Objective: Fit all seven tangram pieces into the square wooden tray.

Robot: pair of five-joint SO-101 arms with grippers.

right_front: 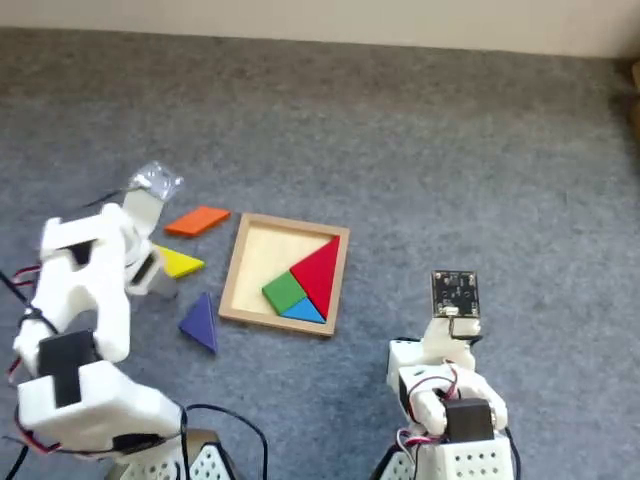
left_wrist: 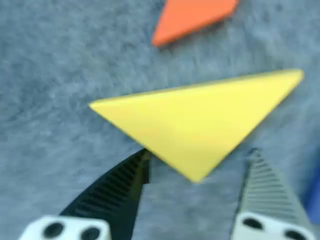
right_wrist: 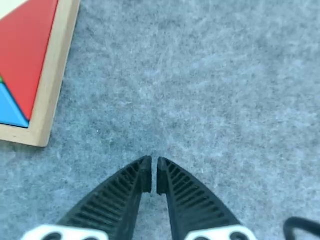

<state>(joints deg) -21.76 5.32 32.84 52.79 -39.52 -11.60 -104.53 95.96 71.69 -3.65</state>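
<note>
- Worktop (right_front: 450, 150): covered in grey, carpet-like material.
- Wooden tray (right_front: 262, 252): square, lies flat near the middle of the worktop, between the two arms.
- Inside the tray: a red triangle (right_front: 320, 272) against the side nearest the right arm, a green square (right_front: 284, 291) touching one of its short edges, and a blue triangle (right_front: 303, 311) just beside both along the near rim. The rest of the tray floor is bare wood.
- Outside the tray, on the left arm's side: an orange parallelogram (right_front: 197, 221) farthest back, a yellow triangle (right_front: 180, 262) closer in and partly covered by the left arm, and a purple triangle (right_front: 201, 322) nearest the robot. None touches the tray.
- Left gripper (left_wrist: 200, 152): spread wide, low over the yellow triangle (left_wrist: 200, 125), one finger on each side of its nearest corner. Contact with the piece cannot be confirmed. The orange parallelogram (left_wrist: 192, 17) lies beyond.
- Right gripper (right_wrist: 154, 167): pressed together with nothing between the fingers, above bare worktop, near a corner of the wooden tray (right_wrist: 50, 85).
</note>
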